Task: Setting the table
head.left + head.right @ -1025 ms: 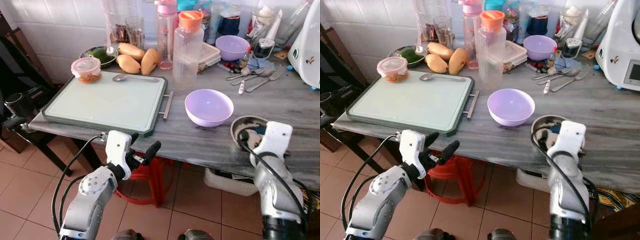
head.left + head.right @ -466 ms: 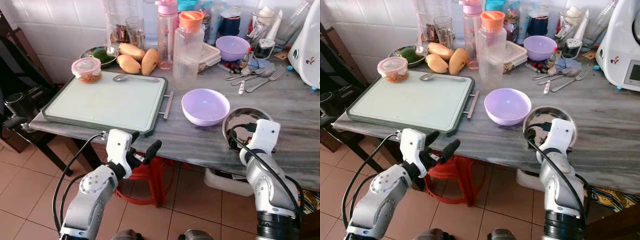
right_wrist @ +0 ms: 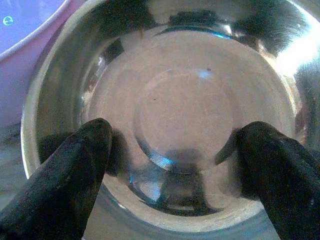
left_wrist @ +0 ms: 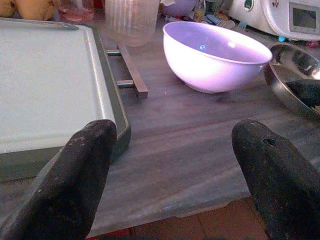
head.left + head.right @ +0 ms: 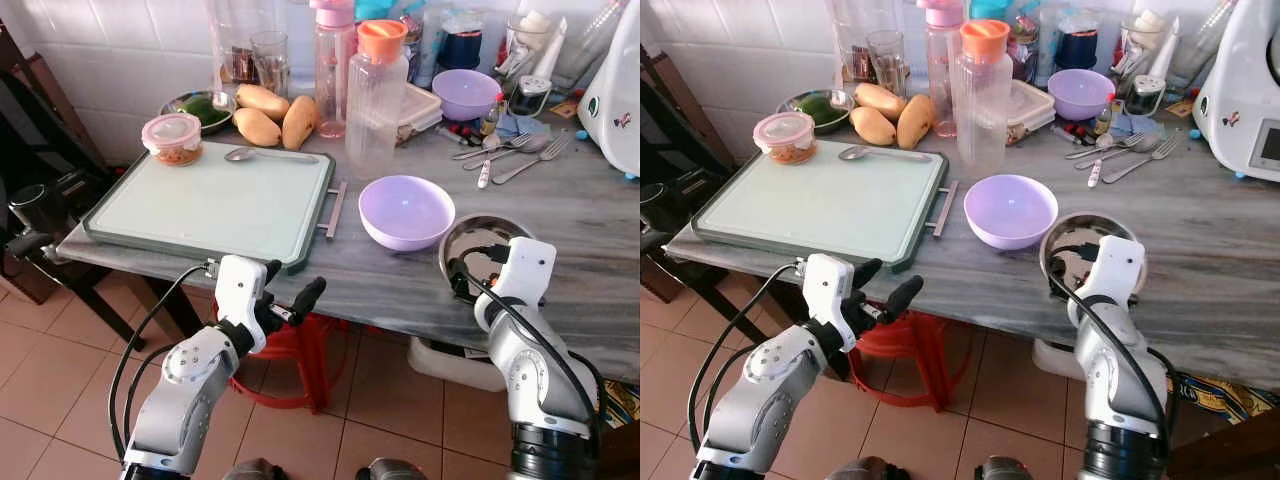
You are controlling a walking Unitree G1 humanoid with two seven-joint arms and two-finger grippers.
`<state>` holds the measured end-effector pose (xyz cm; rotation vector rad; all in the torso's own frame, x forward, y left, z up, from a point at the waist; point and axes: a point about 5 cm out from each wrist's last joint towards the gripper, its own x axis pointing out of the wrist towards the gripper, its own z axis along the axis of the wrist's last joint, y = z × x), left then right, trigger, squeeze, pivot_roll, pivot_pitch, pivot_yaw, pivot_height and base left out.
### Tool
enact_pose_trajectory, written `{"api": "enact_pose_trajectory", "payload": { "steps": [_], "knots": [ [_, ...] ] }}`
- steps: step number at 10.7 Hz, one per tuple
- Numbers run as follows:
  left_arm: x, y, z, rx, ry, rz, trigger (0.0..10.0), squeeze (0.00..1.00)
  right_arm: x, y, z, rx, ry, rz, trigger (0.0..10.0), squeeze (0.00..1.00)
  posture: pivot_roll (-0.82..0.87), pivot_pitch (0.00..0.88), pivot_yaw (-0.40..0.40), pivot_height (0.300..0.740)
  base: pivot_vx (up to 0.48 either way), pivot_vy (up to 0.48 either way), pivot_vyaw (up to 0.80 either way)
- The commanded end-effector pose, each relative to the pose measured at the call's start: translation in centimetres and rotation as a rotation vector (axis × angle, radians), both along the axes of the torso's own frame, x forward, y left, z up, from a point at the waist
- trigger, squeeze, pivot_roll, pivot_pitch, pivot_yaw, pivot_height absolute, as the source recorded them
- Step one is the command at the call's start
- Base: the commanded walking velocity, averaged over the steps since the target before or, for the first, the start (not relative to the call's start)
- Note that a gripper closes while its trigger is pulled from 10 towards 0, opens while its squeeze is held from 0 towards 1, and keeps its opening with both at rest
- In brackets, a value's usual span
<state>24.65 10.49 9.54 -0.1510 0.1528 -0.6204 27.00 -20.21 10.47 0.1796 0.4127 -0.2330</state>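
Observation:
A steel bowl point(image 5: 481, 231) sits near the front edge of the grey marble table point(image 5: 400, 280), its rim against a light purple bowl point(image 5: 406, 212). My right gripper point(image 5: 470, 272) reaches down into the steel bowl point(image 3: 185, 105). It is open, with both fingers spread over the bowl's bottom. My left gripper point(image 5: 292, 282) is open and holds nothing, hanging just above the table's front edge, in front of the green cutting board point(image 5: 215, 205). The purple bowl point(image 4: 215, 55) lies ahead of it.
A spoon point(image 5: 245, 154) lies on the board's far edge. Behind it stand a pink-lidded container point(image 5: 173, 138), mangoes point(image 5: 270, 118), bottles point(image 5: 377, 95), another purple bowl point(image 5: 465, 93), forks point(image 5: 520, 150) and a white appliance point(image 5: 615, 90). A red stool point(image 5: 300, 345) stands under the table.
My right gripper has slid the steel bowl to the left, up against the purple bowl, which also shifted slightly left. The left arm has barely moved.

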Motion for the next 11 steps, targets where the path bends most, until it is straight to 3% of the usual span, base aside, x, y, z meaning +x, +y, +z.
{"api": "enact_pose_trajectory", "payload": {
  "steps": [1,9,11],
  "knots": [
    [0.2,0.0,0.0,0.006,-0.005,-0.006,10.0,0.0,0.0,0.6,0.2,0.013,0.007,0.015,10.0,0.0,-0.07,0.0,0.04,0.74,0.0,0.0,0.0],
    [0.8,-0.5,0.2,-0.005,-0.016,-0.018,10.0,0.0,0.3,1.0,2.8,0.007,-0.049,0.011,10.0,0.0,-0.09,0.0,0.042,0.74,0.0,0.0,0.0],
    [1.0,-0.7,0.2,-0.011,-0.022,-0.018,10.0,0.0,0.8,1.4,4.8,-0.064,-0.169,0.075,10.0,0.0,-0.1,0.0,0.043,0.74,0.0,0.0,0.0]
  ]
}}
